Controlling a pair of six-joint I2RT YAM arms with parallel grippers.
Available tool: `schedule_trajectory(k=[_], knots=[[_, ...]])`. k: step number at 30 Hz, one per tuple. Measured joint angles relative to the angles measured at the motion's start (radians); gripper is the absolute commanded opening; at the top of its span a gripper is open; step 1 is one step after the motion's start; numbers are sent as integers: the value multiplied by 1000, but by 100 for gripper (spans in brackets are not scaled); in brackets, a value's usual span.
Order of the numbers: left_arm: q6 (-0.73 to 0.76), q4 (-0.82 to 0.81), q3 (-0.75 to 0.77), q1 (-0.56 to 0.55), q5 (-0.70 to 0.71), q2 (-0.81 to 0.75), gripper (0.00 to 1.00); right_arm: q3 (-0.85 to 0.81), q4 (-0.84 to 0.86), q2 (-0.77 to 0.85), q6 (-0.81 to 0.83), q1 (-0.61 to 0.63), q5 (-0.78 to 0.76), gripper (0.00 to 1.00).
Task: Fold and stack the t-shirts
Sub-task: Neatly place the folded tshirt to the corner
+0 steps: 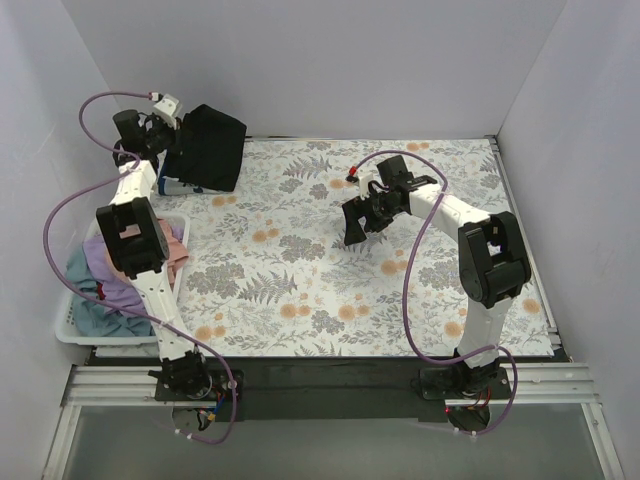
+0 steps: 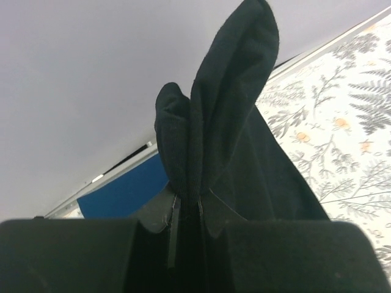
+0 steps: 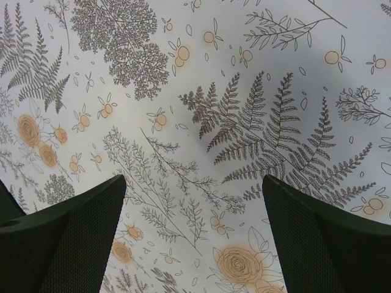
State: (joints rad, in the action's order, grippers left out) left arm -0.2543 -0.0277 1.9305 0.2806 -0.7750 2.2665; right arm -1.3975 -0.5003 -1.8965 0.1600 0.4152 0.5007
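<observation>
My left gripper point(image 1: 178, 128) is shut on the black t-shirt point(image 1: 210, 147) and holds it up at the far left corner, its lower edge hanging near the table. In the left wrist view the black cloth point(image 2: 214, 134) is pinched between the fingers point(image 2: 160, 207) and rises in a fold. A blue t-shirt point(image 2: 125, 192) shows behind it, and as a sliver in the top view point(image 1: 165, 186). My right gripper point(image 1: 358, 228) is open and empty over the floral cover at mid-table; its fingers point(image 3: 67, 238) frame bare cover. Pink, lavender and teal t-shirts point(image 1: 110, 285) lie in the basket.
The white plastic basket point(image 1: 68, 330) stands at the left edge beside the left arm. The floral table cover point(image 1: 300, 290) spans the table. White walls close in the back and both sides.
</observation>
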Motion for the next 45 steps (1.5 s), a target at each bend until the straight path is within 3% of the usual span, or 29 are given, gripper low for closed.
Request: schedule_trajectory(k=[6,7,10,11,13,18,22,29,35,38,40,45], knots=[[19,6,41,10,38,69,3,0,-3,-10,0,0,-1,98],[19,6,48,13,46,82,15,0,-4,-10,0,0,-1,98],[25,2,79,24,80,116,37,-2,-11,-10,0,0,-3,98],[24,-3,96,27,95,132,59,-6,-16,-11,0,0,-4,98],[22,-1,145,35,133,167,76,-18,-28,-16,1,0,-5,98],[-17,57,352,58,208,254,78,-43,-33,-18,3,0,-9,98],[-55,88,360,74,233,196,79,-44,-42,-3,4,0,-12,98],[-180,317,258,60,241,-88,81,2,-56,166,7,-54,-19,98],[-294,581,200,-74,204,-362,82,61,-51,378,21,-216,-19,98],[-349,652,71,-191,197,-488,83,130,-50,483,28,-291,-21,98],[-396,652,-98,-262,191,-571,83,193,-50,555,31,-319,-31,98],[-468,658,-558,-299,196,-704,84,370,-57,717,30,-324,-53,98]])
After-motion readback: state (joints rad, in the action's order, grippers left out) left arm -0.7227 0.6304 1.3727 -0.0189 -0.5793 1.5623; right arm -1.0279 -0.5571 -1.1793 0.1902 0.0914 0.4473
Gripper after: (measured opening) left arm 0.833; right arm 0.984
